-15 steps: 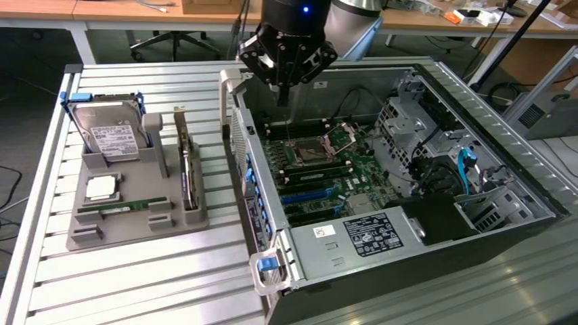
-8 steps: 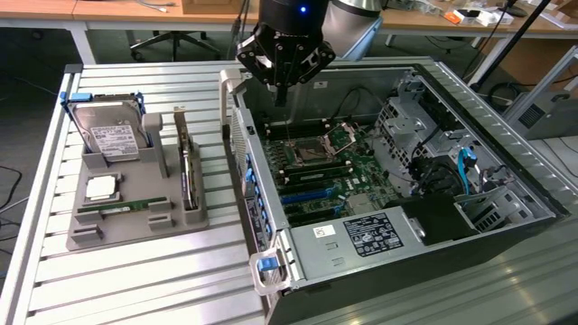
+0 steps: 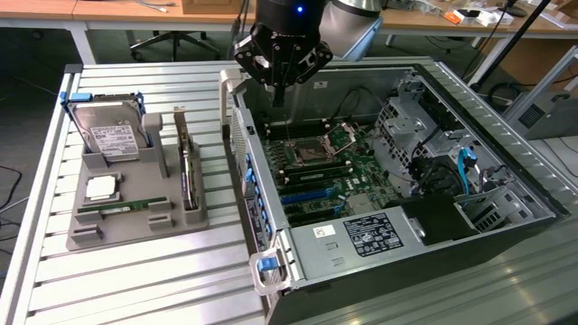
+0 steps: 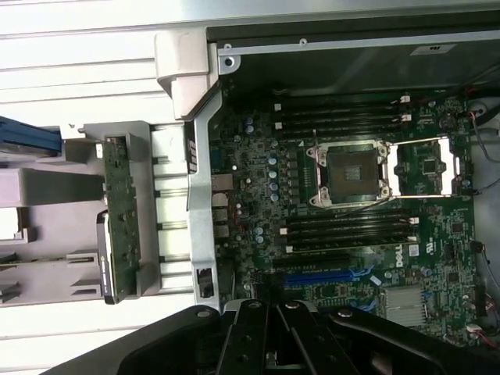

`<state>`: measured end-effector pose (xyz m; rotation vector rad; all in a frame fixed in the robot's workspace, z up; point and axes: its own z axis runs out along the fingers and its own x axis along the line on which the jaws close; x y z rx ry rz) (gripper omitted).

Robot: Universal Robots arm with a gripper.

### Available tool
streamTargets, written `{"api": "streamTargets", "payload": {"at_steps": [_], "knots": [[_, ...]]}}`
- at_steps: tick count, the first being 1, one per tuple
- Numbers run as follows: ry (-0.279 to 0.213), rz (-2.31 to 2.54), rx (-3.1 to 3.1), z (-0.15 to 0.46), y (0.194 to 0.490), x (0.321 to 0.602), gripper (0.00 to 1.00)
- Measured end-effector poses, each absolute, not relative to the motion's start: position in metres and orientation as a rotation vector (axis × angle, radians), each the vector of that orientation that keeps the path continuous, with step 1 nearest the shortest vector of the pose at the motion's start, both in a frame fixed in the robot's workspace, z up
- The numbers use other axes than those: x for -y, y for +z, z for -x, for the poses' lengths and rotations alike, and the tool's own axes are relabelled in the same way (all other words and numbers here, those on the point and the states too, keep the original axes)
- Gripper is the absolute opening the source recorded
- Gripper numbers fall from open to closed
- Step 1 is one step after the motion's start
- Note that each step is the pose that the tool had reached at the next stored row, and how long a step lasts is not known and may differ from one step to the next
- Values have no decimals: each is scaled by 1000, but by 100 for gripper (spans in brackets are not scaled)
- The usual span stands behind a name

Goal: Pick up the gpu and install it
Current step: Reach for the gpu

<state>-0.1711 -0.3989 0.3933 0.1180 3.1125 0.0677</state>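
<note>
One gpu (image 3: 187, 166) stands on edge in the grey holder (image 3: 135, 227) on the counter (image 3: 135, 284), its long axis parallel to the open computer case (image 3: 242, 156). The gripper (image 3: 278, 88), fingers together and empty, hangs above the case's motherboard, with the gpu toward the exterior view's left and lower.

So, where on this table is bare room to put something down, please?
Bare slats of the table lie between the grey tray and the table's near edge, at the exterior view's bottom left, and in a band beyond the tray. Crowded: the tray, with hard drive, gpu and memory stick, and the open computer case.
</note>
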Motion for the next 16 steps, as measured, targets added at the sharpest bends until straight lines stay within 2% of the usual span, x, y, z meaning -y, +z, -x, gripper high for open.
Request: {"api": "streamTargets", "payload": {"at_steps": [16], "knots": [[68,-118,-3113,181,393,399,11]]}}
